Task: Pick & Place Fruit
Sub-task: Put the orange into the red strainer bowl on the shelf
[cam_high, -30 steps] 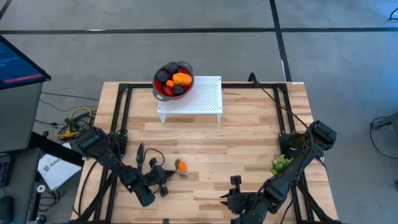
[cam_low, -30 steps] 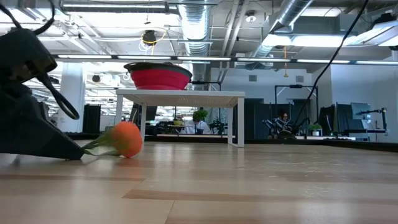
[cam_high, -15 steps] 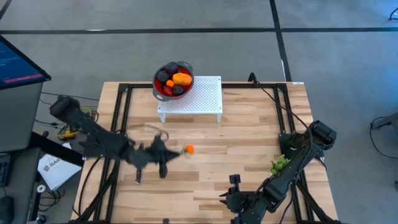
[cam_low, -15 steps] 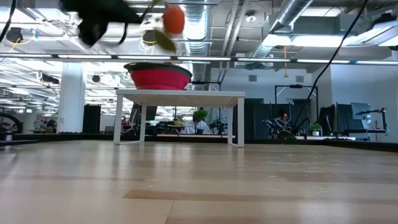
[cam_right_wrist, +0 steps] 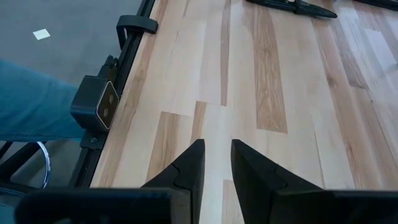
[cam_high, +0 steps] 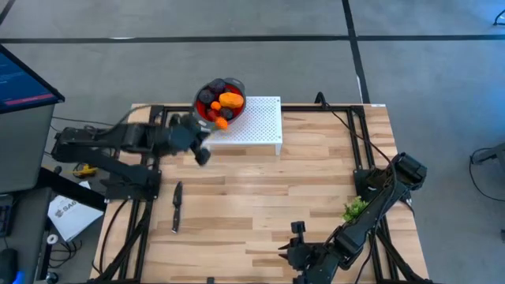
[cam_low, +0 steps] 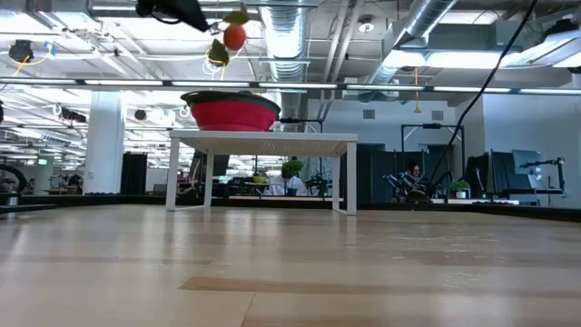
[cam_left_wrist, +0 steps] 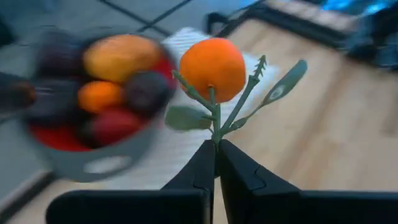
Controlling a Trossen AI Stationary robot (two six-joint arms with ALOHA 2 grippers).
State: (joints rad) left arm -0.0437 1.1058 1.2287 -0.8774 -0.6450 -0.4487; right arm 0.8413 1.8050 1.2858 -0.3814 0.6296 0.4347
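Observation:
My left gripper (cam_left_wrist: 216, 163) (cam_high: 207, 134) is shut on the green stem of a small orange ball (cam_left_wrist: 212, 61) (cam_high: 222, 123) (cam_low: 234, 36). It holds the ball in the air at the near rim of the red bowl with the grey rim (cam_high: 199, 117) (cam_left_wrist: 93, 167). The bowl stands on a white perforated stand (cam_high: 256, 126) (cam_low: 263, 138) and holds dark purple fruits (cam_high: 207, 98), a red one (cam_left_wrist: 109, 124), a small orange ball (cam_left_wrist: 98, 96) and the oblong orange-yellow piece (cam_high: 231, 100) (cam_left_wrist: 118, 56). My right gripper (cam_right_wrist: 217, 163) (cam_high: 293, 254) is open at the table's near edge. My left gripper pinches the thin green stem (cam_left_wrist: 216, 127) below the orange ball, at the free ends of its two fingers (cam_left_wrist: 202, 168). The fingers reach roughly level from the table's left side. The ball sticks out past the fingertips, lifted clear, with two leaves (cam_left_wrist: 283, 84) spreading from the stem.
A black knife (cam_high: 175, 207) (cam_right_wrist: 298, 6) lies on the wood near the table's left side. A green leafy sprig (cam_high: 357, 209) lies by the right arm. Black frame rails (cam_high: 154, 150) run along both sides. A blue sleeve (cam_right_wrist: 31, 99) shows beyond the table's edge.
My left gripper has risen from the table's near-left part with the orange ball held by its stem. It swung up and toward the far edge, to the bowl. The ball, which lay on the wood, is now lifted clear beside the bowl's rim. The knife now lies uncovered.

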